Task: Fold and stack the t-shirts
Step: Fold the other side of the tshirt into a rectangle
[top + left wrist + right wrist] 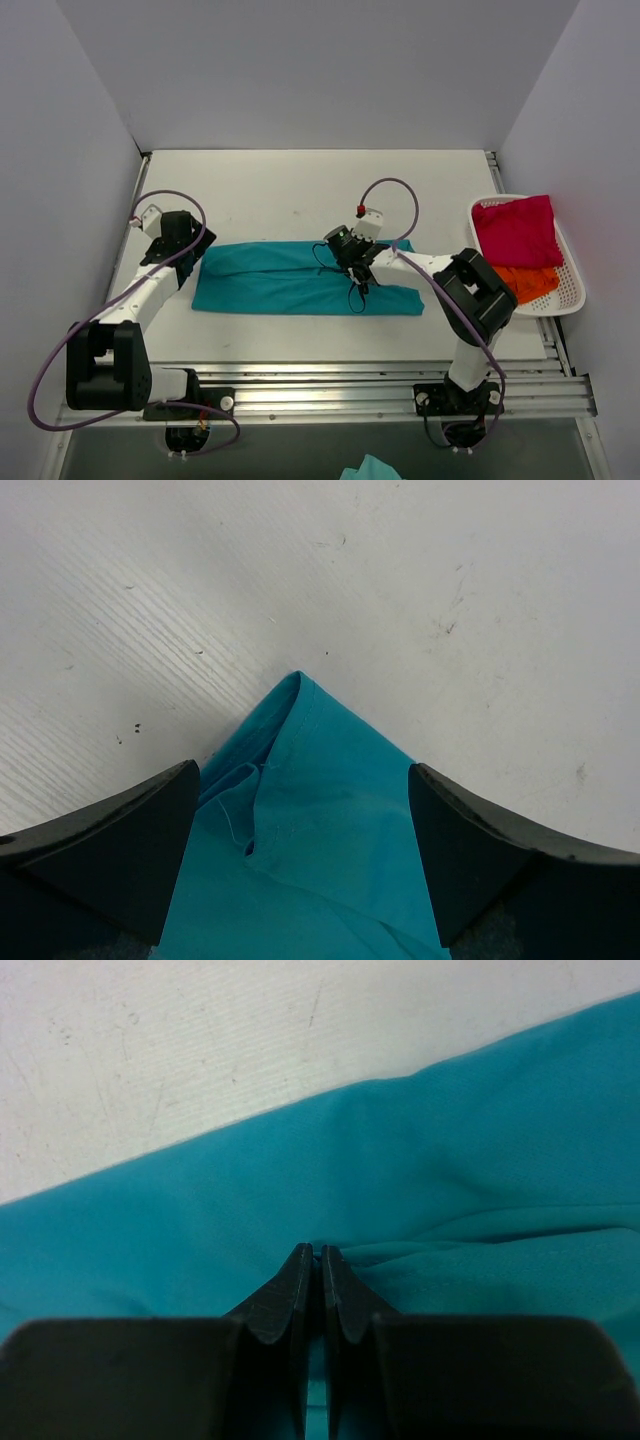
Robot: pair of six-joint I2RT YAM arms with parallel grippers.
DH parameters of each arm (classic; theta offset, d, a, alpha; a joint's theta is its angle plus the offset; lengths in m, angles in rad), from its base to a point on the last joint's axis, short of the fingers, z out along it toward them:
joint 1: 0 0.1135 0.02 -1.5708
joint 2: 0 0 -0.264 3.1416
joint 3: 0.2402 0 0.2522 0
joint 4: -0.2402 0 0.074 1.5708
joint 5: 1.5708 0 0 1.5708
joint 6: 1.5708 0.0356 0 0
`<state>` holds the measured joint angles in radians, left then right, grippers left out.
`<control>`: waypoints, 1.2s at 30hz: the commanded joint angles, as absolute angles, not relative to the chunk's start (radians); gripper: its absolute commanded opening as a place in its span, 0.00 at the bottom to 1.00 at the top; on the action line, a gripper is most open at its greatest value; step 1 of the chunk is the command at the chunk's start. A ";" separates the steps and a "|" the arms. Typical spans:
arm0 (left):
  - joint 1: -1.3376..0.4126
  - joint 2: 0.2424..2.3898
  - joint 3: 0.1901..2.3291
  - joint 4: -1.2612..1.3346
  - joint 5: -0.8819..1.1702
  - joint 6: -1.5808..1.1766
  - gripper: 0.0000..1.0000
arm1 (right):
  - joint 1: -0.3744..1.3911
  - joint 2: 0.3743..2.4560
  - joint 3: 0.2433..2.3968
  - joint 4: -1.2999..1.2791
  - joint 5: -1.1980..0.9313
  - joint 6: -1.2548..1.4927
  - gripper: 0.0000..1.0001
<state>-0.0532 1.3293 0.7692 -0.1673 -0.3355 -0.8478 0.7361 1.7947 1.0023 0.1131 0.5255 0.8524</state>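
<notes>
On my feed I see a white table (pixel 300 190) boxed in by three plain pale-grey walls: a back wall (pixel 320 70), a left wall (pixel 50 200) and a right wall (pixel 600 130). The light is soft and even, brightest on the far part of the tabletop. Up close the surface looks scuffed and speckled with faint dark marks, and silver metal rails (pixel 330 385) run along its near edge.

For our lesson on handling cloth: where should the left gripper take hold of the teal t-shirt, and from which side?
Probably best: take the teal t-shirt at its pointed left-end corner, from above, where the open left gripper straddles it. The layers bunch into a small raised fold there, easy to pinch; its long edges lie flatter.
</notes>
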 commanded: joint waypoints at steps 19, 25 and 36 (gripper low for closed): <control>-0.048 1.336 0.755 -0.100 -0.316 -0.827 0.93 | 1.150 1.726 0.943 -0.341 0.822 1.320 0.96; -0.048 1.370 0.775 -0.092 -0.311 -0.822 0.93 | 1.143 1.685 1.025 -0.428 0.948 1.319 0.96; -0.046 1.384 0.784 -0.075 -0.305 -0.816 0.93 | 0.878 1.611 0.979 -0.144 0.901 0.971 0.08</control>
<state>-0.0505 1.3773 0.7452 -0.1261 -0.3119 -0.8295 0.9142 1.6070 0.9894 -0.1787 0.8616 1.0500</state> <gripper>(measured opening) 0.930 0.133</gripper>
